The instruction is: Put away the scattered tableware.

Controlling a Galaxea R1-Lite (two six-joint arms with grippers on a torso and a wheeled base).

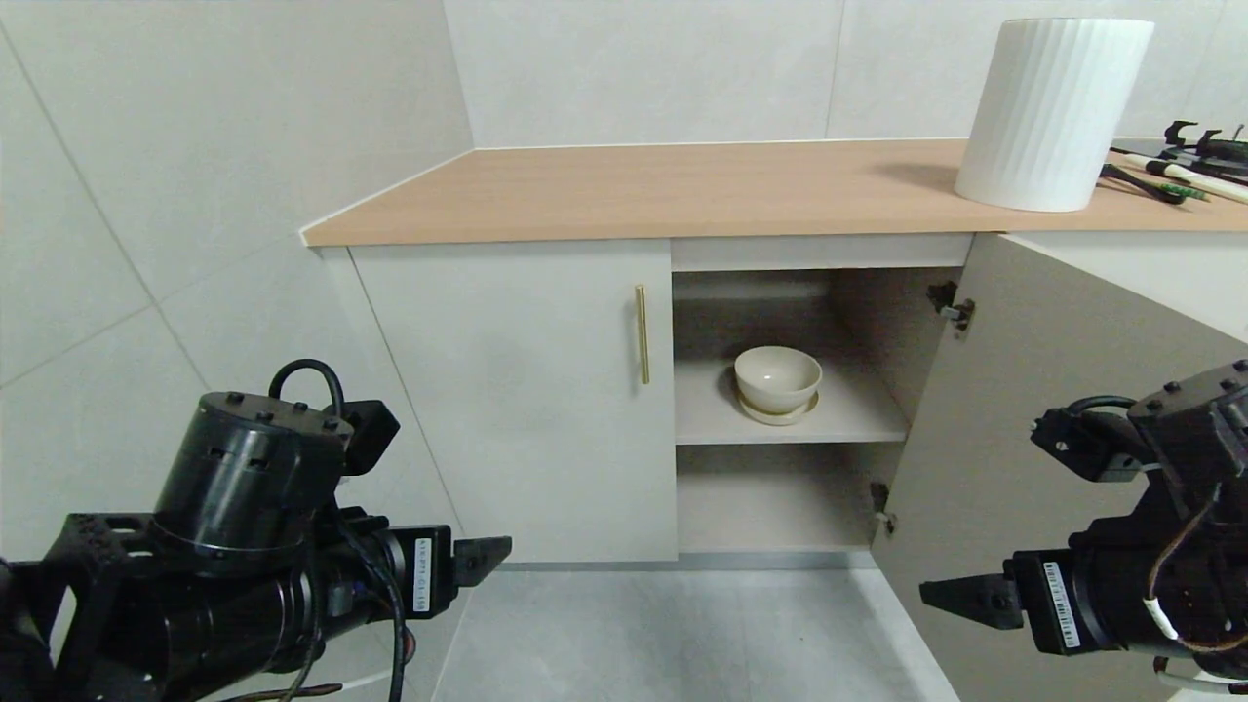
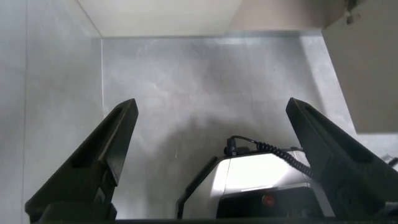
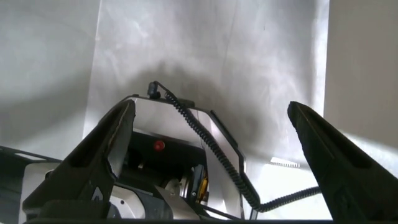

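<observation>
A cream bowl (image 1: 777,378) sits upright on a small cream plate (image 1: 777,410) on the middle shelf (image 1: 858,417) of the open cabinet compartment. My left gripper (image 1: 485,558) hangs low at the left, in front of the shut cabinet door and well below and left of the bowl. It is open (image 2: 211,109), with only grey floor between its fingers. My right gripper (image 1: 941,593) is low at the right, in front of the open door, also open (image 3: 211,109) and holding nothing.
The right cabinet door (image 1: 1024,409) stands swung open toward me; the left door (image 1: 526,390) with its brass handle (image 1: 642,333) is shut. On the wooden countertop (image 1: 634,190) stand a tall white ribbed container (image 1: 1053,112) and several utensils (image 1: 1185,168) at the far right. A tiled wall bounds the left.
</observation>
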